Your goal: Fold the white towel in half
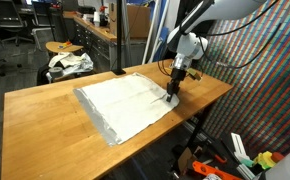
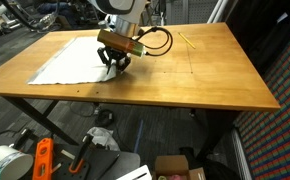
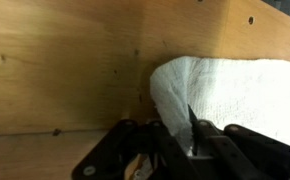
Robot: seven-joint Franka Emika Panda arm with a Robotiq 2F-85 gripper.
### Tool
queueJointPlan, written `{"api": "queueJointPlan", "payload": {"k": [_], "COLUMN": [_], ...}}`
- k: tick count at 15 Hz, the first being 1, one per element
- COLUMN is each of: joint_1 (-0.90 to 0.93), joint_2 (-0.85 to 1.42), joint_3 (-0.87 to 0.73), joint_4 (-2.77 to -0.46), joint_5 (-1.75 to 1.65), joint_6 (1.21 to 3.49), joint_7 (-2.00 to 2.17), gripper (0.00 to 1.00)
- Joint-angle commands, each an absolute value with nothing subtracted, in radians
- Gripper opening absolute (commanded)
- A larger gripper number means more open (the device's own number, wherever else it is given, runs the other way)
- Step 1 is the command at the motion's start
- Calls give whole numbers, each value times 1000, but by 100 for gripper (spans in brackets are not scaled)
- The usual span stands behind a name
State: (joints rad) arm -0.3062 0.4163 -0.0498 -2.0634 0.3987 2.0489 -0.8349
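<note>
At its corner, pincer (image 1: pixel 173 93) clamps the white towel (image 1: pixel 125 100); bare table (image 2: pixel 205 70) beside.

A wooden table (image 1: pixel 45 110) stands before a workbench (image 1: pixel 93 28) and stool (image 1: pixel 64 47).

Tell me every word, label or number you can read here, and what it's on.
No readable text anywhere.
White towel, wooden table, end effector: no print visible.
Dark markings on the cloth heap: too small and blurred to read.

Off-white towel (image 1: pixel 125 102) with grey edges, honey-brown wood-grain table (image 1: pixel 45 122), black gripper (image 2: pixel 115 68).
</note>
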Motion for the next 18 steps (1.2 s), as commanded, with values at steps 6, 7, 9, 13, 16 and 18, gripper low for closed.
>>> {"api": "queueJointPlan", "payload": {"k": [6, 7, 9, 13, 16, 18], "joint_1": [-207, -193, -164, -101, -58, -29], "joint_2": [261, 240, 198, 129, 90, 67], "joint_3": [-46, -45, -39, -16, 9, 24], "joint_4": [-2192, -2211, -2253, -2342, -2398, -2429], "joint_5": [282, 267, 239, 180, 147, 125], "joint_6": [2197, 2215, 2268, 2379, 2446, 2485], "joint_7": [-686, -665, -614, -499, -414, -354], "gripper": [3, 3, 3, 3, 3, 3]}}
